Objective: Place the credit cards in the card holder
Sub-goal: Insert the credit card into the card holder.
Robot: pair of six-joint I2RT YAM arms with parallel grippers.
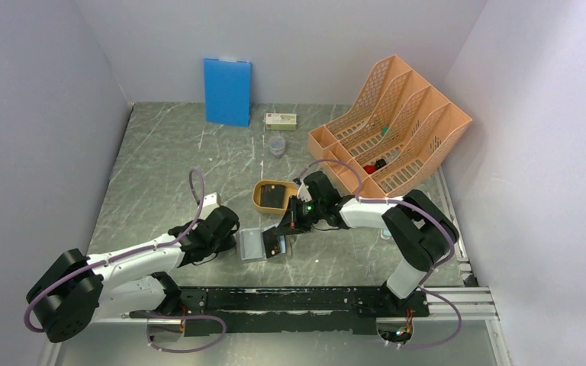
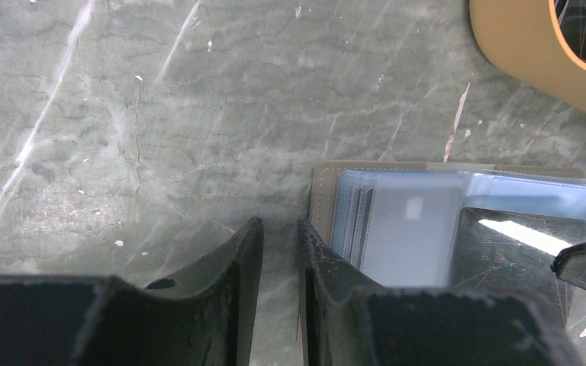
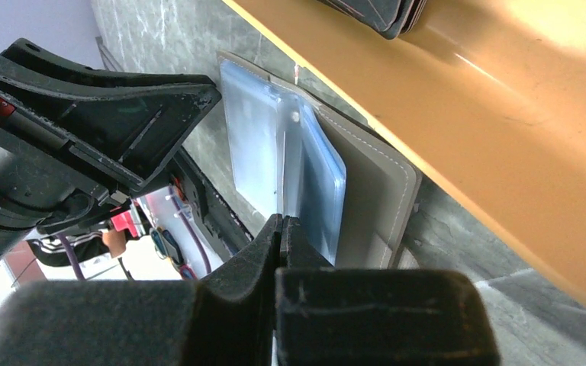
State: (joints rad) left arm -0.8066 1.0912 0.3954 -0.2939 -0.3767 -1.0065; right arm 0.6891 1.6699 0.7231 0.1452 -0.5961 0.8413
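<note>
**Top view.** Grey marbled counter [image 1: 160, 168].
- Back wall: blue board [image 1: 227, 91] standing upright. A small box [image 1: 281, 120] lies just right of it, and a clear cup [image 1: 277, 145] sits in front of the box.
- Right rear: orange file rack [image 1: 397, 122].
- Centre: mustard tray [image 1: 258, 197] with dark cards [image 1: 276, 197] lying in it.
- Holder [image 1: 250, 245]: lies open on the counter, near the tray on its near side, pale pockets up.
- Left fingers [image 1: 233, 241]: at the holder's left edge.
- Right fingers [image 1: 284, 231]: reach down at the holder's right side.

**Left wrist view.**
- Left fingers: a narrow gap apart, with bare counter showing in the gap and nothing between them. The right-hand one overlaps the holder's left edge.
- Holder pockets: silvery-blue, layered, and spread open.
- One glossy dark card [image 2: 503, 244] is held over the right part of the pockets. A right finger tip meets the card's right edge.
- Tray rim: at the top right corner.

**Right wrist view.**
- Right fingers: pressed together, pointing at the open pockets. The card is pinched between them.
- Holder: grey stitched cover under the blue pockets, just beside the tray wall.
- Dark cards: stacked in the tray at the top.
- Left arm's black head: over the holder's far edge.
</note>
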